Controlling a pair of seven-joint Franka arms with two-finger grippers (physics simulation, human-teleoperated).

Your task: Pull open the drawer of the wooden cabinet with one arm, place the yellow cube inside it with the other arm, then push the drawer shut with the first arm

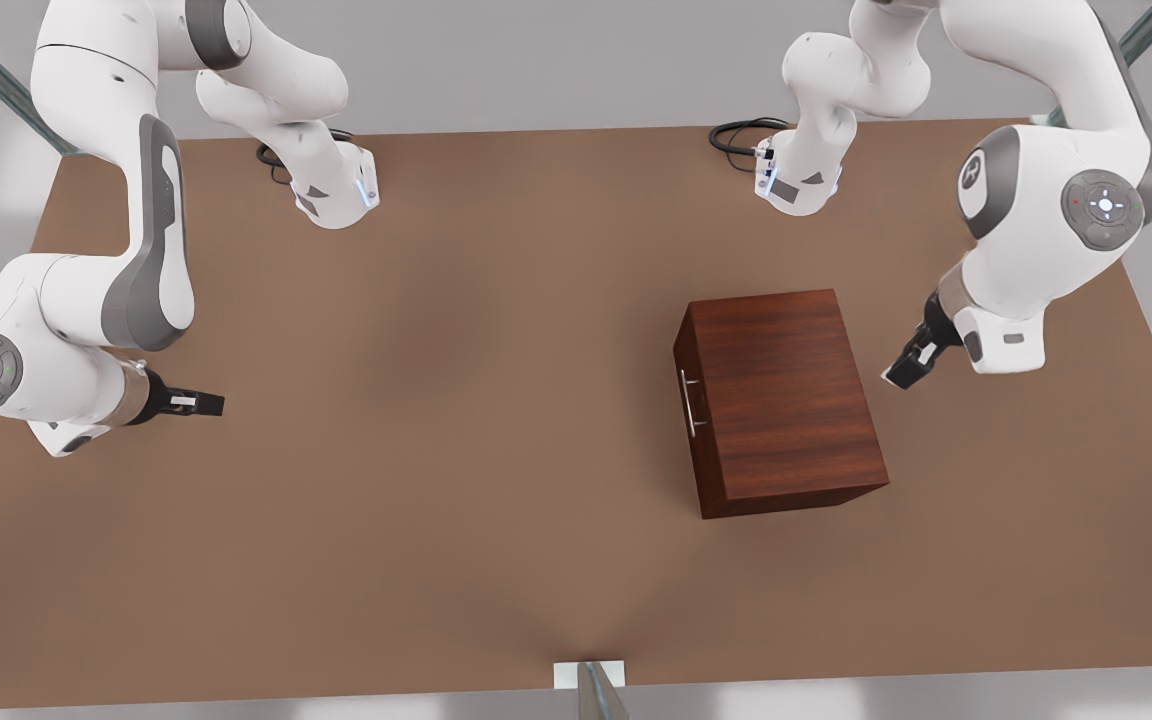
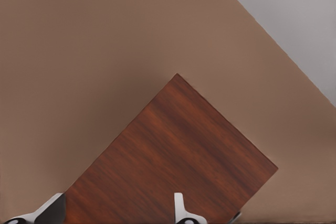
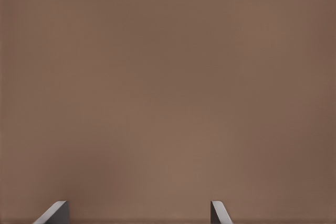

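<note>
Beside left end effector (image 1: 902,372): wooden cabinet (image 2: 173,156).

Wooden cabinet (image 2: 168,156) wholly inside front picture's edges.

Left claw (image 1: 904,371) spread — right claw (image 1: 198,403) spread, both hovering

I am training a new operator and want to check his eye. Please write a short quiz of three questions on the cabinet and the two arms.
1. True or false: the drawer of the wooden cabinet is pulled out.
2. The silver handle faces: A) the front view's left; B) the front view's right; C) straight up.
3. Fill in: the left gripper, open, hangs beside the cabinet, and the right gripper, open, waits over the bare ____.

Key: 1 false, it is shut; 2 A; 3 table.
</note>
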